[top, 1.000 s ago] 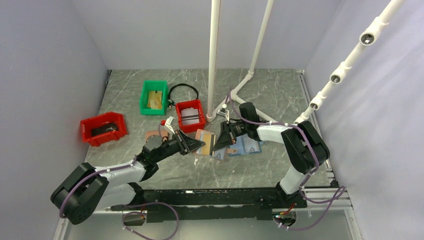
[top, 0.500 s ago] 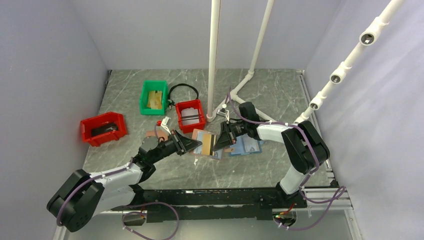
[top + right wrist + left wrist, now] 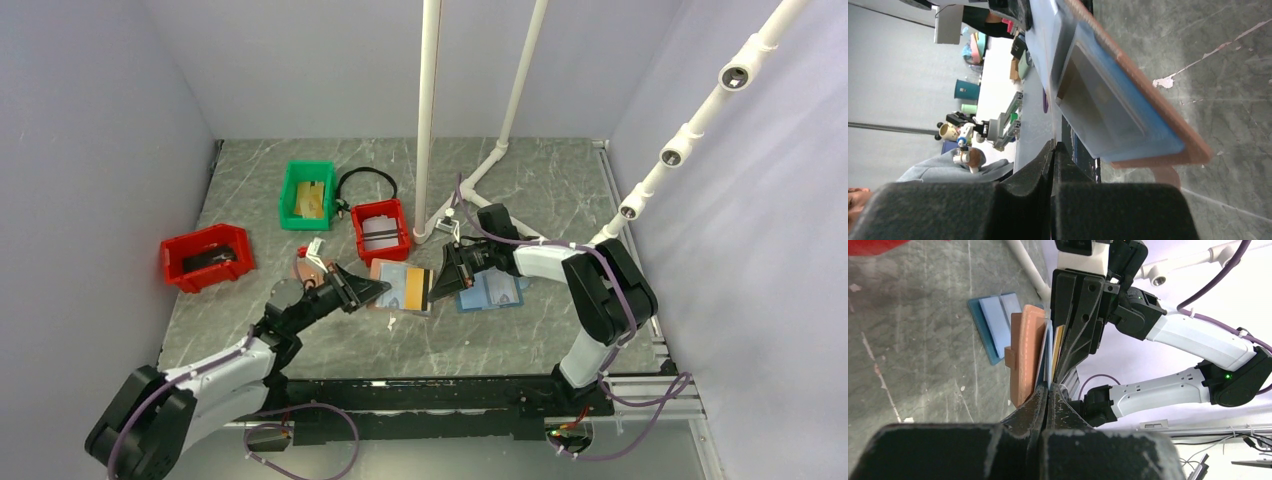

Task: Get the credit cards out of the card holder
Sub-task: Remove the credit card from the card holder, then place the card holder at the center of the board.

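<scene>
**Holder held between our two pincers, clear of the worktop.**

We see the left pincer closed on a thin pale edge at the holder's left side; whether that edge is a card or the lining, we cannot tell. The right pincer is closed on the yellow-and-black card. The holder shows brown outside and light blue inside, with the yellow-and-black card in one pocket. A blue holder lies flat on the worktop, just beside the right pincer.
</scene>
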Robot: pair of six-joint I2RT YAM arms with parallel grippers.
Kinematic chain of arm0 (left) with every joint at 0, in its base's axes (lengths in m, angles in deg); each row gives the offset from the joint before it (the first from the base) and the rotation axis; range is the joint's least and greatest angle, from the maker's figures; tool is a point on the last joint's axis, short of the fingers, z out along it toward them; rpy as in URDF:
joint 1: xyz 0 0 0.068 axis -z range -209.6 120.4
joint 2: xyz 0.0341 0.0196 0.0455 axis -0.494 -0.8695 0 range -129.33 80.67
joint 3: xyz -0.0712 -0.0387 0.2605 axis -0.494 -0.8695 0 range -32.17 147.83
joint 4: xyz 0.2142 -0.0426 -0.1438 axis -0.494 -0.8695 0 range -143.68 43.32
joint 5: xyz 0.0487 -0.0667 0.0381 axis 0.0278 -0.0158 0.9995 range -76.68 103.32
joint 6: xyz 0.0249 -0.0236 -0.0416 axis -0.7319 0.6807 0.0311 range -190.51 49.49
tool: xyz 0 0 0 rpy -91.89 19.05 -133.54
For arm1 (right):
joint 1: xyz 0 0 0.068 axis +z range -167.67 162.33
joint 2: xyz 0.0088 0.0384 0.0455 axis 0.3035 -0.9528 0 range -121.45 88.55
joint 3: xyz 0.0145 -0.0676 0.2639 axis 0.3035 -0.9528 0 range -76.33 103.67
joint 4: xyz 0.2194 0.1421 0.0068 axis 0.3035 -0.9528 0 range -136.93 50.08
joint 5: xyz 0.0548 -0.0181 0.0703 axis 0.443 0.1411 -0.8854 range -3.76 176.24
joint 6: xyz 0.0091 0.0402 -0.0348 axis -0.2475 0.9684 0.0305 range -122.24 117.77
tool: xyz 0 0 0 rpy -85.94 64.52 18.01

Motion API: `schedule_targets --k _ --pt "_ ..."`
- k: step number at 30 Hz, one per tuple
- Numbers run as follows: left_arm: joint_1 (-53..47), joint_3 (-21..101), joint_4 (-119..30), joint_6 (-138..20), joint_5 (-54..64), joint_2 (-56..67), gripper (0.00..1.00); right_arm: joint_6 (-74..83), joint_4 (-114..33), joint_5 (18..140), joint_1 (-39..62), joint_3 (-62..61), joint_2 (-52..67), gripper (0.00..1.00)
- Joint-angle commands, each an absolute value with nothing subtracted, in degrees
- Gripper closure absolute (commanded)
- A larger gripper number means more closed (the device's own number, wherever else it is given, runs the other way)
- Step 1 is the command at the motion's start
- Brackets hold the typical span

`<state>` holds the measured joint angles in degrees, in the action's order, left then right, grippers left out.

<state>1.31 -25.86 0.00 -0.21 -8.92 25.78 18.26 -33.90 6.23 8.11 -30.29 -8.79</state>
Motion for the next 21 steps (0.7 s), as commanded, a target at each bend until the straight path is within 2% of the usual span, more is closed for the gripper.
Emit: schedule_targets --k 1,7,11,16,21 --pt "-1.0 -27.1 -2.8 0.0 -9.6 31.7 1.0 12.9 -37.4 5.9 7.7 -27.9 -9.1 1.0" --pt "-3.0 -27.9 -10.5 -0.7 -9.7 38.7 1.0 10.5 -39.7 6.3 7.6 -27.3 -9.1 1.0" --pt "-3.1 -28.4 -11.3 -0.8 -9.9 39.0 1.0 9.5 -41.1 5.8 7.6 -26.7 -8.6 1.0" --pt "-3.1 -27.8 -9.3 -1.4 -11.2 34.6 1.0 8.9 -41.4 4.8 7.4 -26.4 -6.9 1.0" --pt "-2.7 -26.4 0.0 -0.9 -13.5 23.1 1.0 8.1 -42.3 4.9 7.2 -26.0 -6.2 1.0"
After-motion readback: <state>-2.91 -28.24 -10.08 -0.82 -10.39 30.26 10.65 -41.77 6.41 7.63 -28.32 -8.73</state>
